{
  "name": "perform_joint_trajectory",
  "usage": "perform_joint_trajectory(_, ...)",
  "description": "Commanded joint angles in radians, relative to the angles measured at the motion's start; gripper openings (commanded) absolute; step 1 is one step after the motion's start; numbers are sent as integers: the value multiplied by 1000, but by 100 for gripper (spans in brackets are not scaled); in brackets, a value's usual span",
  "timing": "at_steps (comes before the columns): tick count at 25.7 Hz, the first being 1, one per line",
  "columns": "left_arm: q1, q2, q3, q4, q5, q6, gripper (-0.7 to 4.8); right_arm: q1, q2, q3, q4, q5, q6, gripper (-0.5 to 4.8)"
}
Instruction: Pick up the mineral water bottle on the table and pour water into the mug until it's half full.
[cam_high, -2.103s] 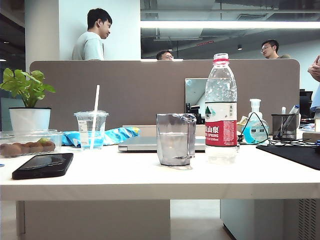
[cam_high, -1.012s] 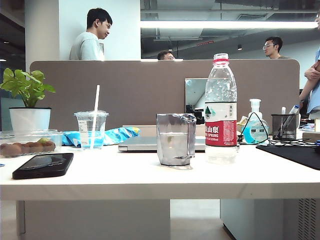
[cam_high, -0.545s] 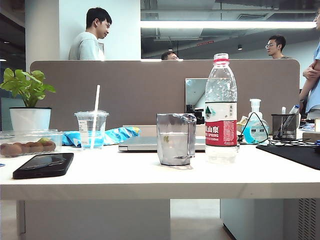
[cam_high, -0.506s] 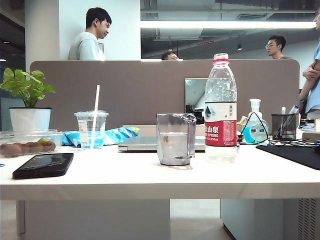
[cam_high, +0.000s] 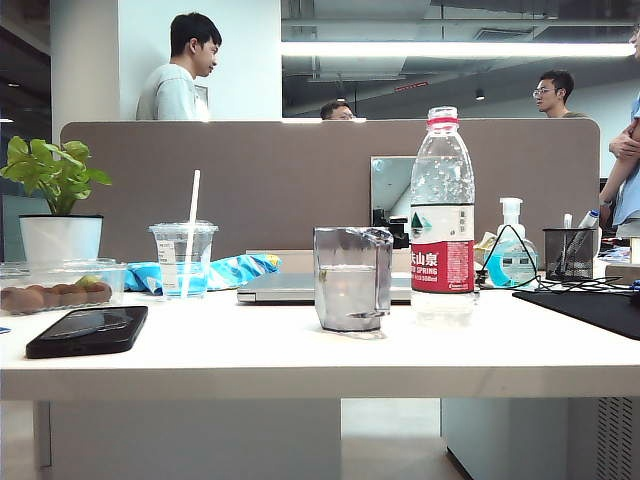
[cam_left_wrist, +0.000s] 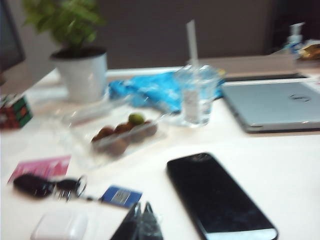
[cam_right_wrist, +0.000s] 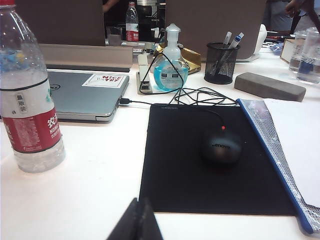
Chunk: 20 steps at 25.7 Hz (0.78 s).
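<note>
The mineral water bottle (cam_high: 441, 215) stands uncapped on the white table (cam_high: 300, 375), with its red-and-white label facing the exterior view. It also shows in the right wrist view (cam_right_wrist: 30, 100). The mug (cam_high: 351, 278) stands just left of the bottle, apart from it, with clear liquid up to about mid-height. Neither gripper shows in the exterior view. My right gripper (cam_right_wrist: 140, 202) is shut and empty, low over the table near the bottle and the mouse pad. My left gripper (cam_left_wrist: 141, 207) is shut and empty, above the table near a black phone (cam_left_wrist: 220, 200); that view is blurred.
On the left are a lidded cup with a straw (cam_high: 184, 258), a fruit tray (cam_high: 55, 285), a potted plant (cam_high: 58, 200), keys (cam_left_wrist: 45, 186) and a phone (cam_high: 88, 330). A laptop (cam_right_wrist: 85, 92) lies behind the mug. On the right are a mouse (cam_right_wrist: 221, 145) on a black pad (cam_right_wrist: 200, 165), a pump bottle (cam_right_wrist: 171, 70) and a pen holder (cam_right_wrist: 221, 62).
The bottle and the mug stand where they were. Only the people behind the partition have shifted slightly.
</note>
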Motion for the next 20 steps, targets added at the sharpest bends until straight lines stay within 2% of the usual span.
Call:
perform_joint_trajectory(1,51,-11,-15,-11,-12,-72,-5,1,-1,-8,14,-3,3,-1)
perform_joint_trajectory(8,56,-11,-15,-86,-10,-74,-4,1,-1,-8,13,-3,3,-1)
perform_joint_trajectory(20,56,-11,-15,-93,-10,-74,-5,1,-1,-8,14,-3,3,-1)
